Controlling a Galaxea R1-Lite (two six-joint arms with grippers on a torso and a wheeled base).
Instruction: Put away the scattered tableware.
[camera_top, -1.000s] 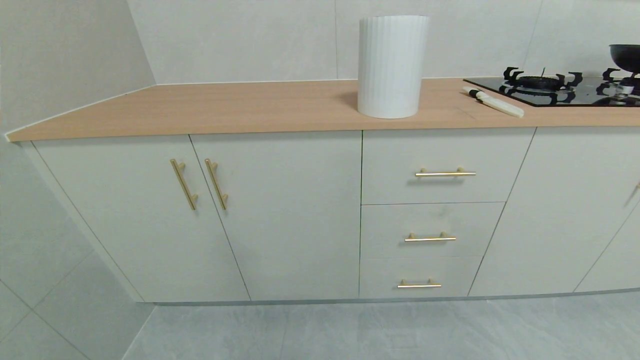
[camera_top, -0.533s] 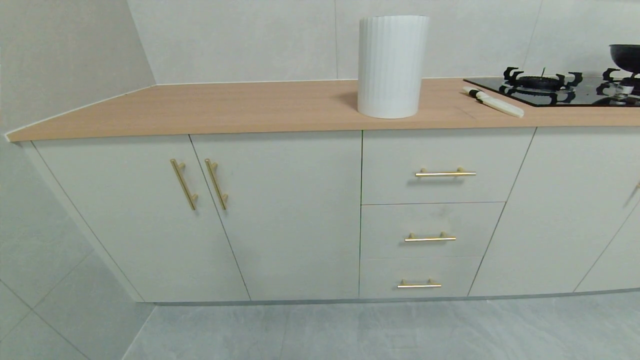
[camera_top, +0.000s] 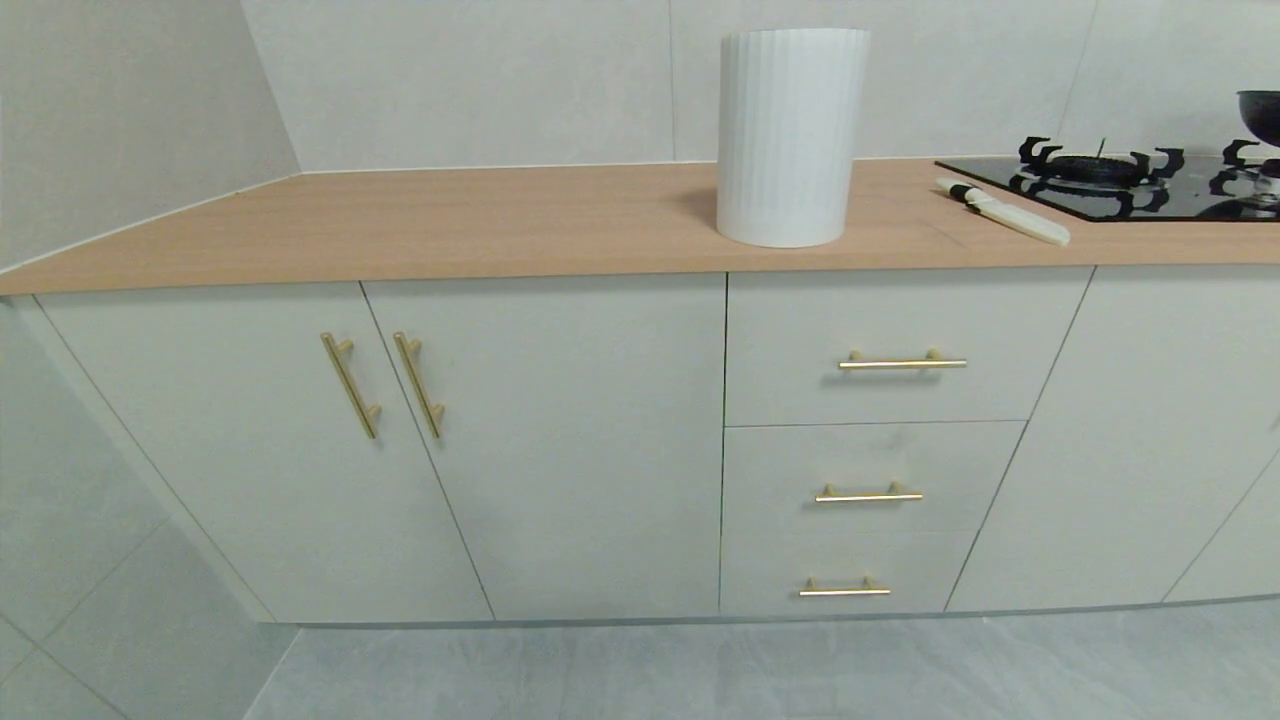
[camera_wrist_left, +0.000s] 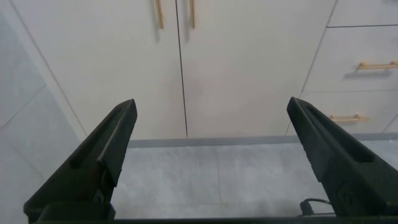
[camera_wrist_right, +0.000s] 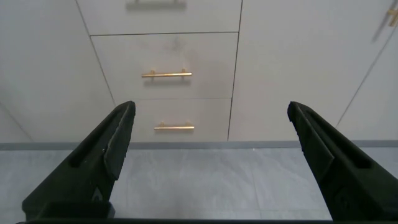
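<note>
Kitchen counter (camera_top: 450, 215) has a knife (camera_top: 1003, 211) lying loose near the white ribbed pot (camera_top: 790, 135), maybe its home. Left claw (camera_wrist_left: 211, 104) and right claw (camera_wrist_right: 211, 106) hang wide apart, ready to grab.

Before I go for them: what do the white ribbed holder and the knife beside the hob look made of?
The white ribbed holder is matte white with even vertical flutes and no gloss: likely ceramic or moulded plastic, I can't tell which. The knife is cream throughout with a black band near one end and no metallic shine: probably a plastic sheath or a ceramic blade.
</note>
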